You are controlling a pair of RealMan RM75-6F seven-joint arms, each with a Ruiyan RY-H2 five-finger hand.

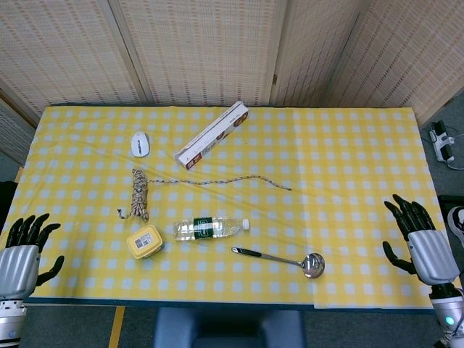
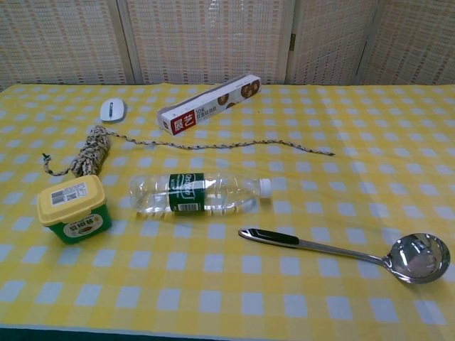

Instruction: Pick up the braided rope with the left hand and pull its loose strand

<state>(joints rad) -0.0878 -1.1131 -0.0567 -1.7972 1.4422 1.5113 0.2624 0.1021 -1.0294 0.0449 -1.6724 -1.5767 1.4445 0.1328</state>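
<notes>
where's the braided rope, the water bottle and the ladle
braided rope [image 2: 90,151], chest view, on the coiled bundle
water bottle [image 2: 186,193], chest view, on the green label
ladle [image 2: 422,256], chest view, inside the bowl

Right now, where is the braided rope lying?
In the head view the rope lies on the left of the table, its bundle between the mouse and the yellow-lidded tub, with a loose strand trailing right, past the long box.

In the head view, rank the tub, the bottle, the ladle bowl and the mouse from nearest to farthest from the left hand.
From the left hand:
1. Tub, just right of the hand, near the front edge.
2. Bottle, further right, lying on its side.
3. Mouse, far back on the left; close to the bottle's distance, so this pair is hard to call.
4. Ladle bowl, right of centre.
</notes>
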